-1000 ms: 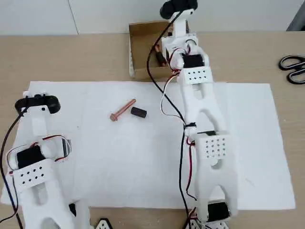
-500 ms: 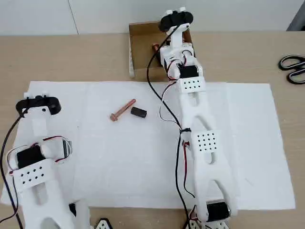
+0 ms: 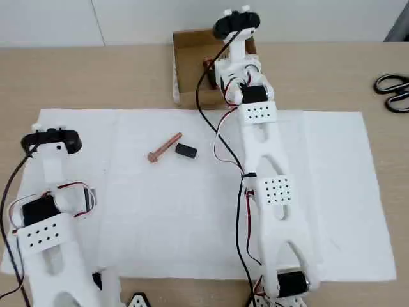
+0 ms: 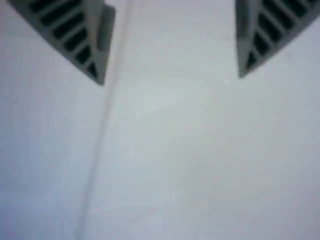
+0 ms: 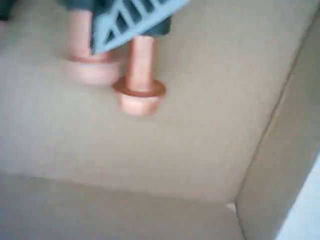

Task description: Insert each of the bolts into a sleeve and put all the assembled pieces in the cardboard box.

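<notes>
**Right gripper down inside the cardboard box; one loose bolt and sleeve lie just beside each other on the white sheet.**

The right wrist view shows what the arm hides in the high view: two copper bolt heads side by side low in the box. One shank runs up under a ribbed finger. Whether the fingers are clamped on it cannot be told, and the dark shape above may be its sleeve. If the piece is let go while tilted, the bolt could slide out of its sleeve or knock its neighbour. The left gripper hangs over bare sheet, fingers wide apart. The loose bolt is round and could roll away if nudged off-centre.
</notes>
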`<action>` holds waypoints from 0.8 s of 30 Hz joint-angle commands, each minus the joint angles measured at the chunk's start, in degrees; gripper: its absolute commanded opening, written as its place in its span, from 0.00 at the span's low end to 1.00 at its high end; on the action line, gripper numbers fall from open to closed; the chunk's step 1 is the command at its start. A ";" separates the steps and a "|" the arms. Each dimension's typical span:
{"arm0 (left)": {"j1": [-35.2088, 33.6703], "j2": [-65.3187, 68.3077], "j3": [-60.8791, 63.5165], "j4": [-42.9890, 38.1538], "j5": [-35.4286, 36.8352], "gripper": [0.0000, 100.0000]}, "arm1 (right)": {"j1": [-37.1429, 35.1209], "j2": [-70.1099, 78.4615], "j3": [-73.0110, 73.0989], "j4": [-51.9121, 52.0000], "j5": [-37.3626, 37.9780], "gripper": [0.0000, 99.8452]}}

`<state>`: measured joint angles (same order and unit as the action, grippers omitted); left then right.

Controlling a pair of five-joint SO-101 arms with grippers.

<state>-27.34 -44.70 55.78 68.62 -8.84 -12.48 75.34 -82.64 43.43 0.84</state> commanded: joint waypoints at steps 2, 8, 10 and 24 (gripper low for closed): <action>0.00 -1.41 -0.22 0.97 -0.18 0.16 | -0.48 -1.45 -5.19 0.40 0.44 0.15; 0.00 -1.41 -0.22 0.97 -0.18 0.16 | -1.54 -1.54 -14.15 9.45 1.76 0.15; 0.09 -1.41 -0.22 0.79 -0.18 0.16 | -2.33 -2.86 -13.63 13.14 3.34 0.15; 0.09 -1.32 -0.22 0.53 3.87 0.16 | -10.95 -19.21 -13.71 50.07 3.34 0.15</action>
<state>-27.25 -44.70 55.78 69.32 -6.55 -21.45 61.98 -93.45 85.98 3.65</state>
